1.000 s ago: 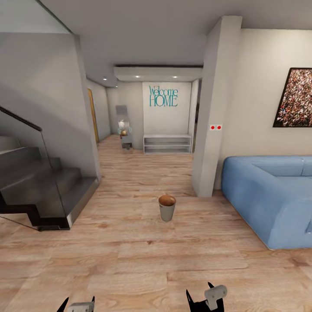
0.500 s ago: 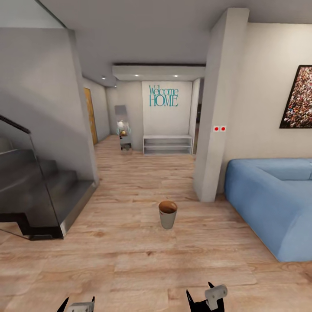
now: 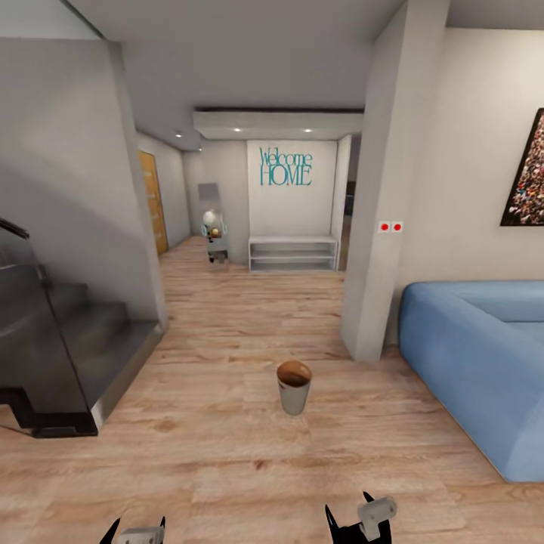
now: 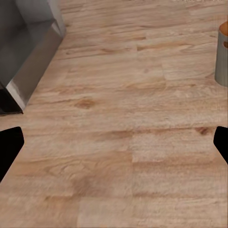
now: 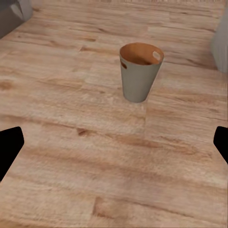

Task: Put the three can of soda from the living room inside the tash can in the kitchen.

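Light wood floor [image 3: 227,453] stretches ahead of you; the trash can [image 3: 293,386] stands upright on it, left of the blue sofa [image 3: 483,363]. Your left gripper [image 4: 114,142] and right gripper [image 5: 114,142] both hang spread, empty.

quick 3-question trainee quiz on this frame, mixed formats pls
1. True or false: the trash can stands upright on the wood floor.
2. Multiple choice: which side of the trash can is the blue sofa on, in the head view? A) left B) right C) behind it
3. Short answer: is either end effector, left or right, holding a soda can?

Key:
1. True.
2. B.
3. No; in both wrist views the fingers are spread wide with bare floor between them.
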Tool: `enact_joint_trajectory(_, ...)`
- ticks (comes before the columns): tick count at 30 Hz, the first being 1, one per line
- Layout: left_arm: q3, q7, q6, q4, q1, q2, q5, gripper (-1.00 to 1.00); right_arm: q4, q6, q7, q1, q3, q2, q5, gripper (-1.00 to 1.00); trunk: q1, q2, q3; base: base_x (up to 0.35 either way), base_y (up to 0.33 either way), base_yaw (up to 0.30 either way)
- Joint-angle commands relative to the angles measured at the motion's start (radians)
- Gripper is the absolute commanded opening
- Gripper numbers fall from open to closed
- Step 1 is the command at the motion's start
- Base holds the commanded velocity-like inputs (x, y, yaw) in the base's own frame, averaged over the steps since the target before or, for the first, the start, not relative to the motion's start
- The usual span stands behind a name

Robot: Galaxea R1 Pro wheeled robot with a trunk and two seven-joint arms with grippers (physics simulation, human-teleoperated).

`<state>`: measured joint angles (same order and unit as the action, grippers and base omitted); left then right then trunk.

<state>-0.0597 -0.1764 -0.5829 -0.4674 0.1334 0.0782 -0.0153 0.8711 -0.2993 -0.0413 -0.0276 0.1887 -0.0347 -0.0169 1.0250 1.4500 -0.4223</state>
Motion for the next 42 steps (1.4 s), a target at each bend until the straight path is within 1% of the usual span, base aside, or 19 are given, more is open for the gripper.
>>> enact_joint_trajectory(1, 0.000, 0.000, 0.000, 0.000, 0.000, 0.000, 0.000, 1.00, 0.000, 0.000, 0.000, 0.000, 0.000, 0.000, 0.000, 1.00, 0.000, 0.000, 0.000, 0.324, 0.000, 0.000)
enact_joint_trajectory(42, -0.006, -0.001, 0.000, -0.002, 0.000, 0.000, 0.001, 1.00, 0.000, 0.000, 0.000, 0.000, 0.000, -0.001, 0.000, 1.00, 0.000, 0.000, 0.000, 0.324, 0.000, 0.000)
